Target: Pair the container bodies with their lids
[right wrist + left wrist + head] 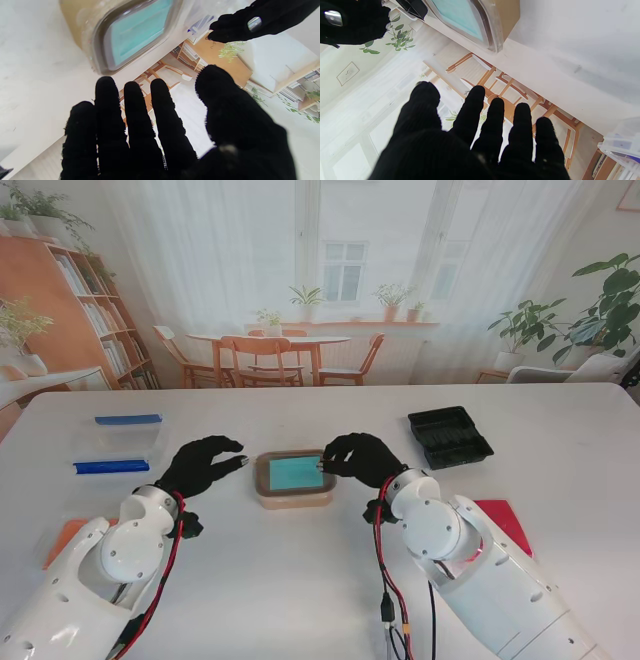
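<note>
Lid [296,472] sits on tan container [293,498], tabletop [300,580] centre. Left hand [203,464] at 9 o'clock, right hand [360,457] at 3, fingers [107,100] spread, holding nothing. You press neither edge.

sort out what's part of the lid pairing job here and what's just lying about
Part of the job:
tan container with teal lid
clear container
blue lid
black tray
red flat piece, probably a lid

Lying about:
orange thing by the left arm, unclear
</note>
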Motion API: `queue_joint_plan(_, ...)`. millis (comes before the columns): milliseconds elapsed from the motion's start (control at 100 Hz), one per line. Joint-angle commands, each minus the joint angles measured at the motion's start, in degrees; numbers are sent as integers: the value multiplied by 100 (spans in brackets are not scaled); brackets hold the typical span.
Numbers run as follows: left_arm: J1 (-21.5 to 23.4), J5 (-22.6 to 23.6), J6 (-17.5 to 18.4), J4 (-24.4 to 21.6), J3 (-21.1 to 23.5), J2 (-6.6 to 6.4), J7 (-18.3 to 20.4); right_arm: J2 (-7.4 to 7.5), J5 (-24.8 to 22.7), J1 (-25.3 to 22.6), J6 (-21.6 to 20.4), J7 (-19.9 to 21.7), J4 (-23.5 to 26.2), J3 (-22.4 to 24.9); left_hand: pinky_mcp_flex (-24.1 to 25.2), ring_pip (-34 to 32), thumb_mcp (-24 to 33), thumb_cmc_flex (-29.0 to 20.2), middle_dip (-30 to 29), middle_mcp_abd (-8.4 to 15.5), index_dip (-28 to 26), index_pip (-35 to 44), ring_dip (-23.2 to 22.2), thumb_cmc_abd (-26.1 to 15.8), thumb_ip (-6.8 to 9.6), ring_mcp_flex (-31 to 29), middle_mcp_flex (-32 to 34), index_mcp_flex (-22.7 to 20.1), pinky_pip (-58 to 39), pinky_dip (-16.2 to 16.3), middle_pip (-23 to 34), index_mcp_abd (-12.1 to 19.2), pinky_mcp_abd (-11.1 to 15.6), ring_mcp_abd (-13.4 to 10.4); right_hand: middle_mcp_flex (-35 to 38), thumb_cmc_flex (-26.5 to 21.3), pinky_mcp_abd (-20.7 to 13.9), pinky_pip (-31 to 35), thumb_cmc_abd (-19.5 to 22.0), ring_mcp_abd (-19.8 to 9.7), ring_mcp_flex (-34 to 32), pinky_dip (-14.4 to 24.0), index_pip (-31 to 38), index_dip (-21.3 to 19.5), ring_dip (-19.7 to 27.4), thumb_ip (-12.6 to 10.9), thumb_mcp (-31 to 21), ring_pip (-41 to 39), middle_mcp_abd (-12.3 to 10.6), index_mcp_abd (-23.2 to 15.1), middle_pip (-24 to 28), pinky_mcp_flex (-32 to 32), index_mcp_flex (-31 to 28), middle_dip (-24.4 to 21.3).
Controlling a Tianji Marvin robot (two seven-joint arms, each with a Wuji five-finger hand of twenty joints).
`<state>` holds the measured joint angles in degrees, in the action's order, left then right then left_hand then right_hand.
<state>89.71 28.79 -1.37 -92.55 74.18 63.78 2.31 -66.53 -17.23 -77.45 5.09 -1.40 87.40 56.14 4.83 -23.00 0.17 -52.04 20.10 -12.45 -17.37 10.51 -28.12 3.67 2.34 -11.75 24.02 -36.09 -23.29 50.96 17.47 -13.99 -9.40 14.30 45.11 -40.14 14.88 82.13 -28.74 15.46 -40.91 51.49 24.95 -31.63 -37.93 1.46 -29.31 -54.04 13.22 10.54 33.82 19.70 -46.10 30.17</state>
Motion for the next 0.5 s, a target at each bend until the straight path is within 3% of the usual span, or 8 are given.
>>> queue_joint_plan(0,132,-25,51,-93,34,-25,12,-5,74,-83,133,233,192,-78,-20,152,-115,-252,-152,-68,150,-169,196,-263,-142,-136,149,-195,-20,-342,-150,-60,-1,-7,508,-142,203,197,213,218,-500,-226,112,-41,104,-121,169,171,122,50,-236,370,-395,-146)
queue_joint_plan(100,278,-47,88,-222,128,-26,11,-16,242,-104,225,304,299,-226,-47,189,-116,-280,-258,-70,184,-230,380,-298,-156,-161,235,-286,37,-778,-227,-85,30,-33,1101,-219,491,231,358,379,-1038,-713,374,317,243,-102,285,452,216,128,-516,860,-734,-274)
queue_joint_plan(270,460,-70,145,-366,245,-45,85,-72,579,-24,307,377,300,-577,-14,205,-144,-160,-260,40,182,-246,428,-257,-159,-89,187,-261,112,-927,-207,-19,70,-85,1624,-178,813,116,641,518,-1535,-1370,525,537,557,-125,381,994,329,260,-882,1295,-956,-491)
queue_joint_plan(490,592,-84,184,-447,374,-64,175,-150,1021,246,431,595,32,-1055,16,254,-132,-81,-257,73,153,-235,472,-228,-140,-14,122,-202,201,-1001,-207,30,99,-145,1572,-29,1211,-375,770,800,-1235,-2120,371,610,906,-119,408,1725,372,314,-1150,1056,-807,-640)
